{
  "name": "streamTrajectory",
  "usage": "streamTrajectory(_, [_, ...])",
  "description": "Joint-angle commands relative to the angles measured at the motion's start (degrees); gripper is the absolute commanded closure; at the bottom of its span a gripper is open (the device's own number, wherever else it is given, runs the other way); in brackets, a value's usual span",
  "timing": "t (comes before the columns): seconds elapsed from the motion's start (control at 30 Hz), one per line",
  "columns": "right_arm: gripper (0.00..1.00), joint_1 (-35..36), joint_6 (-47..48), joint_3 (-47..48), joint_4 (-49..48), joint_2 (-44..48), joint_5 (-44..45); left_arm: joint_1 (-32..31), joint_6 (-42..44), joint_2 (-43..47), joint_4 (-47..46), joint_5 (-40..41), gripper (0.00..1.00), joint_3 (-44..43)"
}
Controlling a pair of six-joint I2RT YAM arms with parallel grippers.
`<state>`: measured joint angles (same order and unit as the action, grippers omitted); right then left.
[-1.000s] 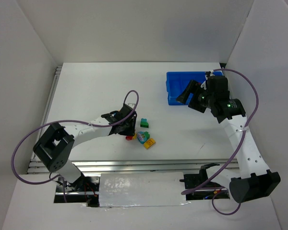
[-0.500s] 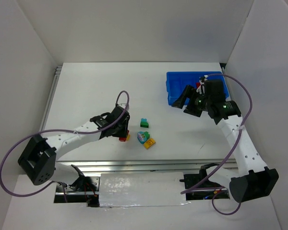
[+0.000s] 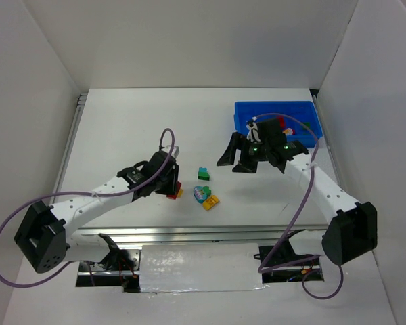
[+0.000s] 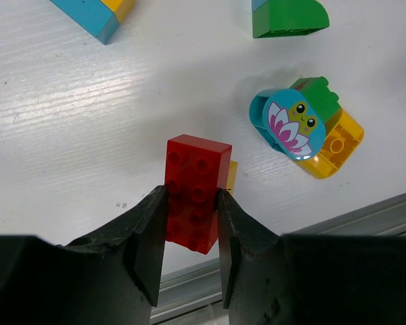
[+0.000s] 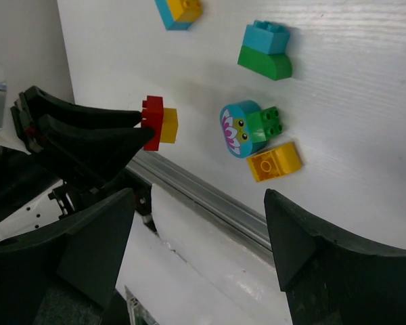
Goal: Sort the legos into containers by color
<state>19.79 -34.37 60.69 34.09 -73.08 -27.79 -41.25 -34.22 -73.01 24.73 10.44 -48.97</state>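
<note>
My left gripper (image 3: pixel 172 189) (image 4: pixel 191 210) is shut on a red brick (image 4: pixel 196 189) (image 3: pixel 171 196) with a small yellow piece (image 4: pixel 231 177) at its side, low over the table near the front edge. It also shows in the right wrist view (image 5: pixel 151 122). To its right lie a green-and-cyan brick (image 3: pixel 204 174) (image 4: pixel 287 17) (image 5: pixel 265 51), a cyan flower piece with green (image 3: pixel 201 193) (image 4: pixel 294 122) (image 5: pixel 247 127) and a yellow brick (image 3: pixel 210 202) (image 4: pixel 338 145) (image 5: pixel 275 162). My right gripper (image 3: pixel 235 158) (image 5: pixel 199 227) is open and empty, left of the blue tray (image 3: pixel 304 108).
A cyan-and-yellow brick (image 4: pixel 98 13) (image 5: pixel 179 10) lies just beyond the left gripper. The metal rail of the table's front edge (image 3: pixel 257 231) runs close below the bricks. White walls stand on three sides. The right arm covers part of the tray.
The right gripper has moved from over the blue tray leftward and down toward the middle of the table. The left arm has swung its elbow left; its gripper stays at the red brick.
</note>
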Motion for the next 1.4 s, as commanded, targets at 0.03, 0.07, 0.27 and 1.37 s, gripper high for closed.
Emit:
streamTrajectory(0.03, [0.16,3.4,-3.5,-2.0,-6.9,-3.3,-2.5,0.4,1.4,1.8,-1.7,-0.8,1.00,-0.7])
streamTrajectory(0.07, [0.16,3.8,-3.8,-1.9,-6.8,-3.7,-1.7,0.4,1.4,1.4,-1.6,-0.5,1.00,-0.4])
streamTrajectory(0.27, [0.16,4.6,-4.7,-2.0,-7.2,-4.8,-0.3,0.4,0.9,-2.4,-4.6,0.4,1.00,3.1])
streamTrajectory(1.37, [0.15,2.7,-1.8,2.6,1.1,2.4,5.2,0.4,0.2,-8.5,-4.8,2.0,0.22,3.6])
